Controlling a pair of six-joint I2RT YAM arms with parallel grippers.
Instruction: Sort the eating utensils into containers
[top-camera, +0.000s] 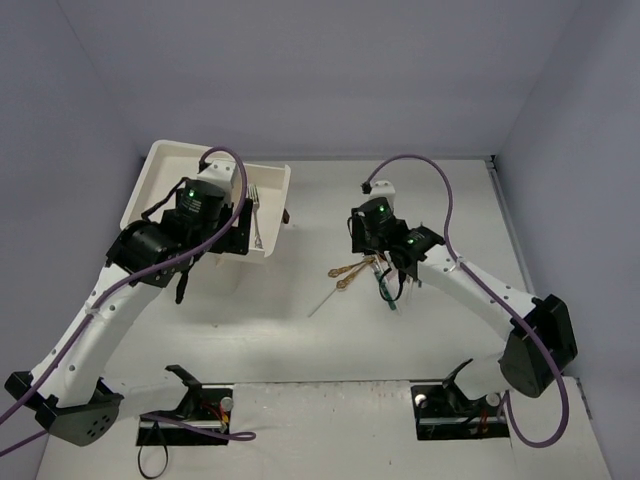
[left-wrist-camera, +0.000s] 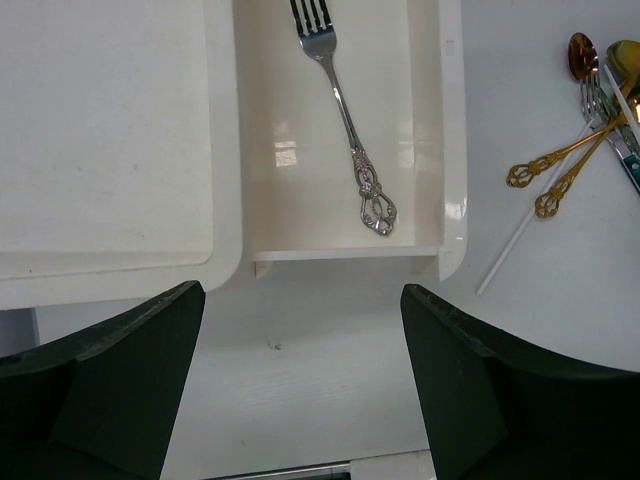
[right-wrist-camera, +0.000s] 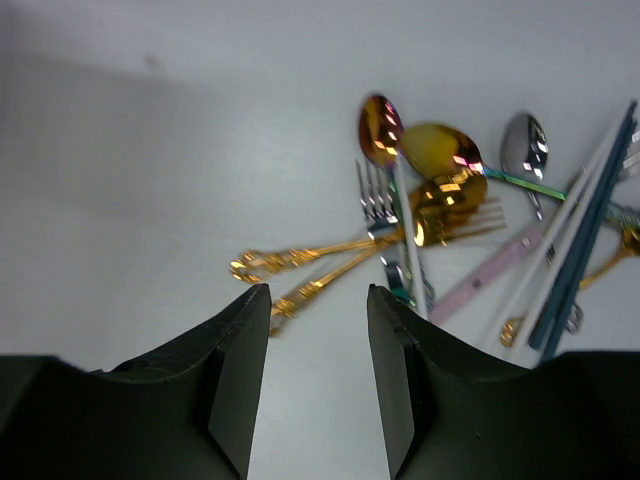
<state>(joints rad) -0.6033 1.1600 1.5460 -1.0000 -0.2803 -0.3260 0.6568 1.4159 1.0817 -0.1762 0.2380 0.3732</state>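
A white cabinet (top-camera: 165, 165) stands at the back left with one long drawer (top-camera: 279, 210) pulled out. A silver fork (left-wrist-camera: 345, 120) lies alone inside this drawer (left-wrist-camera: 452, 150). My left gripper (left-wrist-camera: 303, 300) hovers open over the table just in front of the drawer's near end, holding nothing. The other utensils lie piled mid-table (top-camera: 380, 280): gold spoons (right-wrist-camera: 440, 205), a copper spoon (right-wrist-camera: 378, 128), a silver fork (right-wrist-camera: 375, 195), a silver spoon (right-wrist-camera: 525, 145), a pink-handled utensil and dark blue chopsticks (right-wrist-camera: 590, 220). My right gripper (right-wrist-camera: 317, 295) is open just short of the gold handles (right-wrist-camera: 300, 262), empty.
A white chopstick (top-camera: 325, 300) sticks out of the pile, toward the drawer. The cabinet's rimmed top (left-wrist-camera: 100, 130) fills the left of the left wrist view. Purple cables loop over both arms. Grey walls close in the table at the back and sides.
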